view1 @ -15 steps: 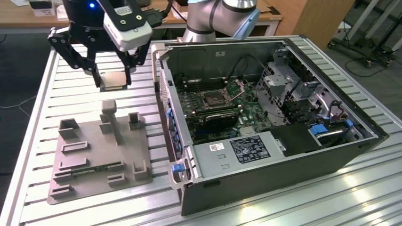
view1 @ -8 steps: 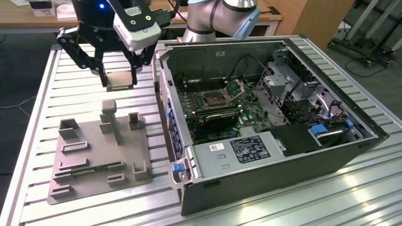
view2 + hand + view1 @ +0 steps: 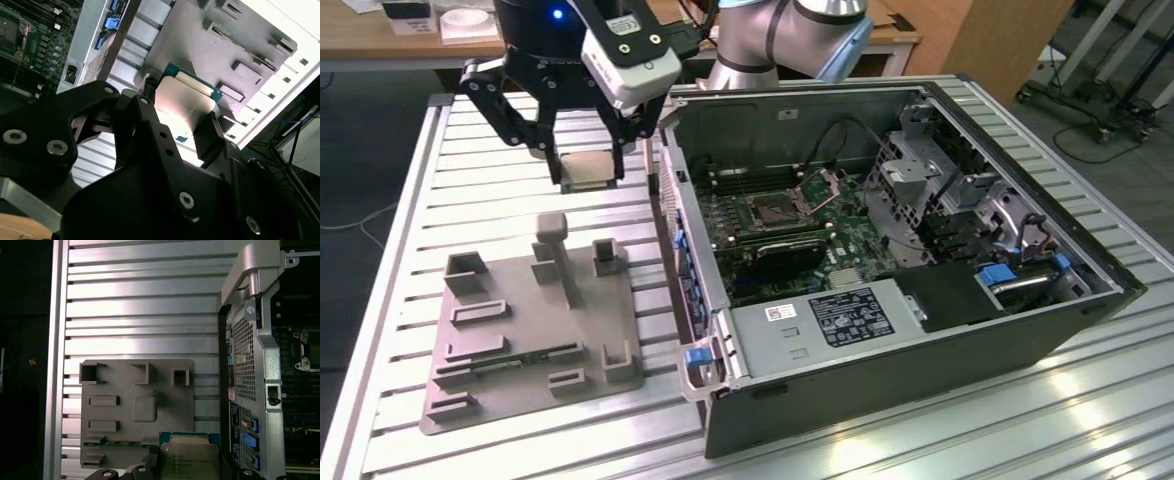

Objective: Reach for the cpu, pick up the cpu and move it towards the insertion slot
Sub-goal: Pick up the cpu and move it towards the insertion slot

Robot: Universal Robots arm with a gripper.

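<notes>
The cpu [image 3: 587,170], a flat square chip with a silvery top, hangs in the air with my gripper [image 3: 590,174] shut on its two sides. It is above the slatted table, beyond the grey holder block and just off the open computer case on the exterior view's left. Both wrist views show the cpu [image 3: 182,100] [image 3: 190,460] clamped between the black fingers [image 3: 210,135]. The insertion slot [image 3: 771,210] lies inside the case on the motherboard, its metal frame flipped up; it is also at the edge of both wrist views [image 3: 7,30] [image 3: 306,352].
A grey holder block [image 3: 520,320] [image 3: 137,405] with several pockets and posts lies on the slatted metal table [image 3: 480,180], a green memory stick [image 3: 120,442] in one groove. The open computer case [image 3: 907,330] stands to the exterior view's right, its wall [image 3: 670,200] close to the gripper.
</notes>
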